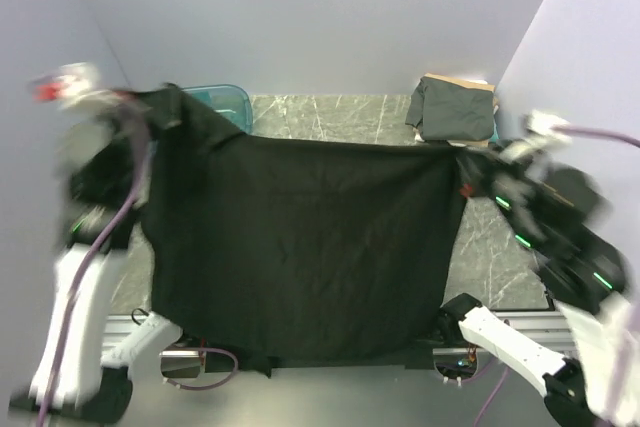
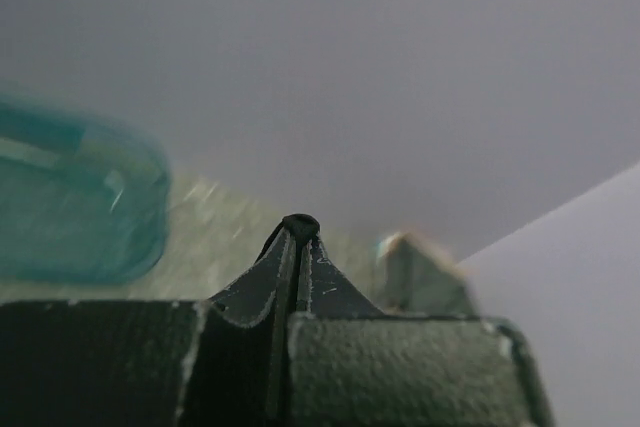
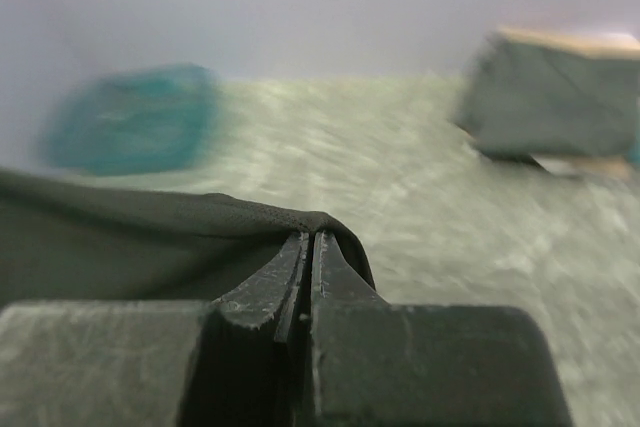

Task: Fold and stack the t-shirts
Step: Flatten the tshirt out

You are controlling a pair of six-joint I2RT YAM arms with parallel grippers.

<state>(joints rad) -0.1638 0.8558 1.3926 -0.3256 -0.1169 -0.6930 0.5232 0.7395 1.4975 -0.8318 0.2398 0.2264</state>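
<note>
Inspection found the black t-shirt [image 1: 300, 247] held up as a broad sheet between both arms. It hung over the middle of the desk [image 1: 330, 117], with its lower hem draped past the near edge by the arm bases.

The left pincer [image 2: 300, 247] was clamped on a small nub of the black cloth at the upper left corner. The right pincer [image 3: 311, 252] was likewise clamped on a fold of the same cloth at the upper right corner. The left corner stood higher than the right, so the top edge sloped.

A folded dark grey-green t-shirt [image 1: 455, 109] lay on a tan t-shirt [image 1: 460, 80] at the far right of the desk. A teal bin [image 1: 228, 99] sat at the far left, partly behind the raised cloth.

Assessment: the step in hand appeared to be spreading the shirt for laying flat. To do it well:
- Level the two corners.
- Keep the top edge taut.
- Lower both arms together so the hem lands first, and draw the cloth away from the bin and the stack.

The left grip looked shallow and could slip under tension.
</note>
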